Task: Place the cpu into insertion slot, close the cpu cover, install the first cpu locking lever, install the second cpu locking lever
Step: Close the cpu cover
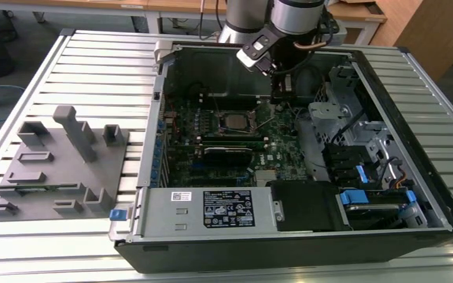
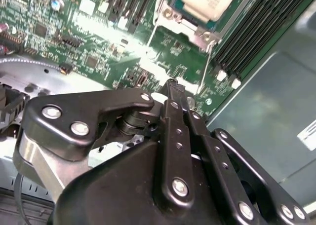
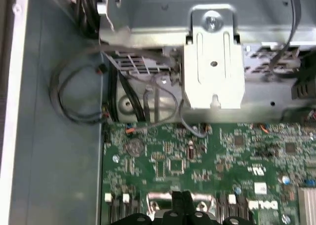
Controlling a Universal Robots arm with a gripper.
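The cpu [image 1: 235, 120] lies flat in the insertion slot [image 1: 252, 122] on the green board in the open case. In the second wrist view the cpu [image 2: 207, 0] shows a pale metal top, with the silvery cpu cover [image 2: 197, 33] lying around it. A thin wire locking lever [image 2: 207, 62] stands out from the socket's corner, and another wire lever [image 2: 152, 30] runs along its other side. My gripper [image 1: 280, 99] hangs just past the socket toward the exterior view's right. Its fingers are shut with nothing between them [image 2: 173, 87] [image 3: 181, 198], a little above the board.
A labelled power supply box [image 1: 210, 209] fills the case's near side. A drive cage [image 1: 344, 112] stands on the exterior view's right. A silvery bracket [image 3: 213, 62] and loose cables [image 3: 74, 96] lie beyond the board. A grey fixture tray [image 1: 53, 171] sits on the slatted table.
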